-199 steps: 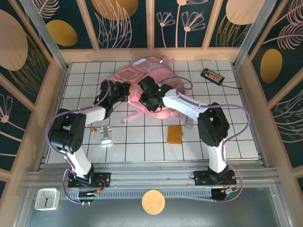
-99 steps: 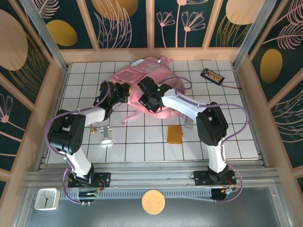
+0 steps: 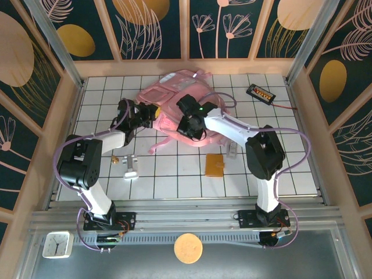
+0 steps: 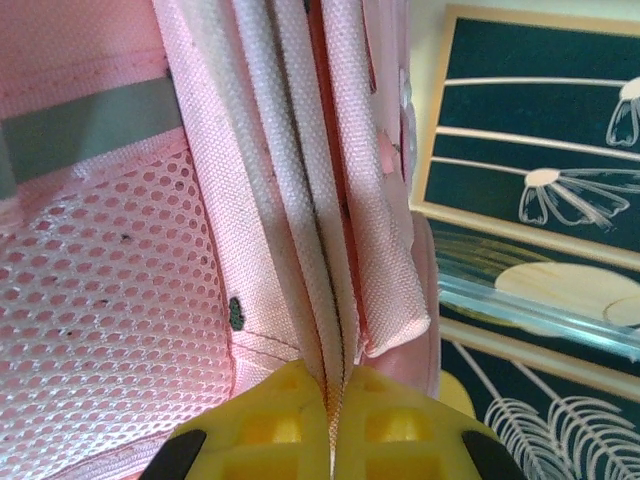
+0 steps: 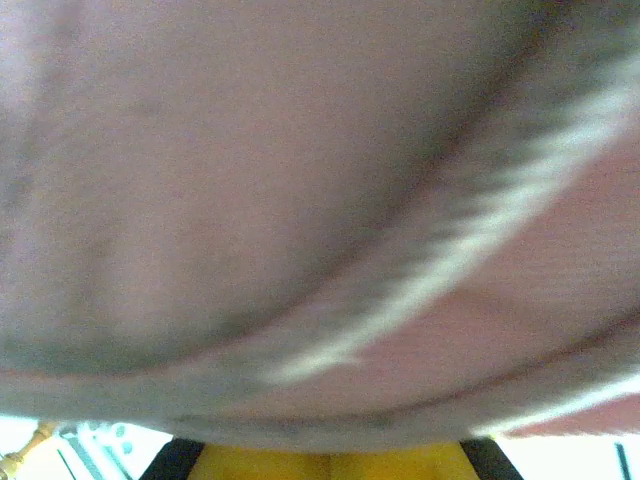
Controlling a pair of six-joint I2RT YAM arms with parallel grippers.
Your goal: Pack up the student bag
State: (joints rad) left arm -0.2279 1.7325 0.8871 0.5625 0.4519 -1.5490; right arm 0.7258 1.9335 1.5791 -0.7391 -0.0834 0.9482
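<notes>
Two grippers meet on the bag (image 3: 168,93), which lies at the table's far middle. The left gripper (image 4: 330,385) is clenched on a folded pink seam (image 4: 300,200) that runs straight ahead from its fingertips; the right gripper (image 3: 187,125) is closed tight with blurred pink cloth pressed just ahead of it, and whether any is caught I cannot tell; the bag's bulk sits beyond and to the right of them, its long axis seemingly slanting from far left to near right; spreading the opening likely turns on the left's hold, the nearer to an edge.
</notes>
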